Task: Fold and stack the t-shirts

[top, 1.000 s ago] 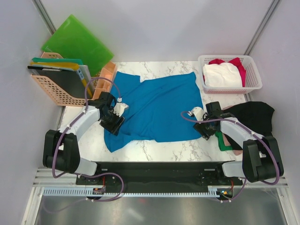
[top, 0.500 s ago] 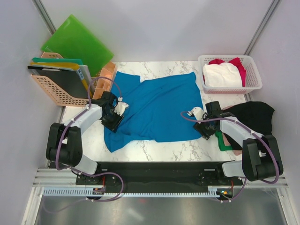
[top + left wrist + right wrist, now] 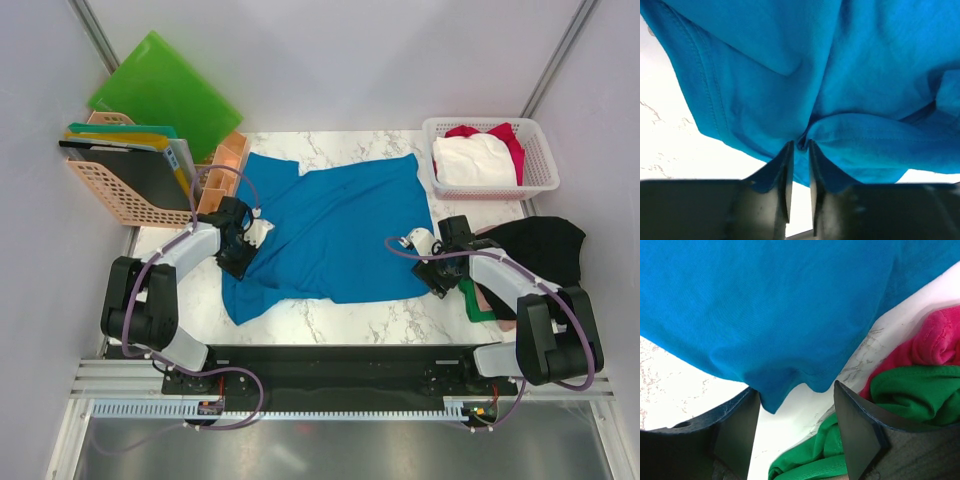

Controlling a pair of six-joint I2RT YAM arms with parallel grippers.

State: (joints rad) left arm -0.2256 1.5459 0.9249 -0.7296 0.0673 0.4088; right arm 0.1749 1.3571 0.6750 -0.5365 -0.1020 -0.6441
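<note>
Bright blue cotton t-shirt [image 3: 335,225] lies spread but wrinkled across the middle of the white marble-pattern tabletop [image 3: 340,318], one sleeve pointing far left. On its left edge sits the left gripper [image 3: 800,144], jaws narrow, a small pucker of blue cloth nipped at the tips. At the shirt's near-right corner sits the right gripper [image 3: 796,390], jaws wide; the corner lies between them unclamped, so it holds nothing. Risks: the left pinch looks shallow, just a ridge at the very tips, so it probably slips out on a lift. The fabric overlaps there, so it may also catch two layers and drag a crooked fold. The right side has a thin target: shut where it stands, it may take only the corner's point. It may also snag the green cloth t-shirt [image 3: 910,387] or the pink-red cloth bundle [image 3: 940,335], both just beside its right finger. One firm and one weak hold would skew the fold. Views: only the top view gives the whole layout, with a black t-shirt [image 3: 545,245] heaped at the right. At far right a white plastic lattice basket [image 3: 540,186] holds a white t-shirt [image 3: 475,160] and a red t-shirt [image 3: 508,135]. A translucent green plastic folder [image 3: 165,95] stands far left. That view cannot resolve the jaw gaps. Only the left wrist view shows the pucker, and only the right wrist view shows the open gap and how close the green cloth is.
</note>
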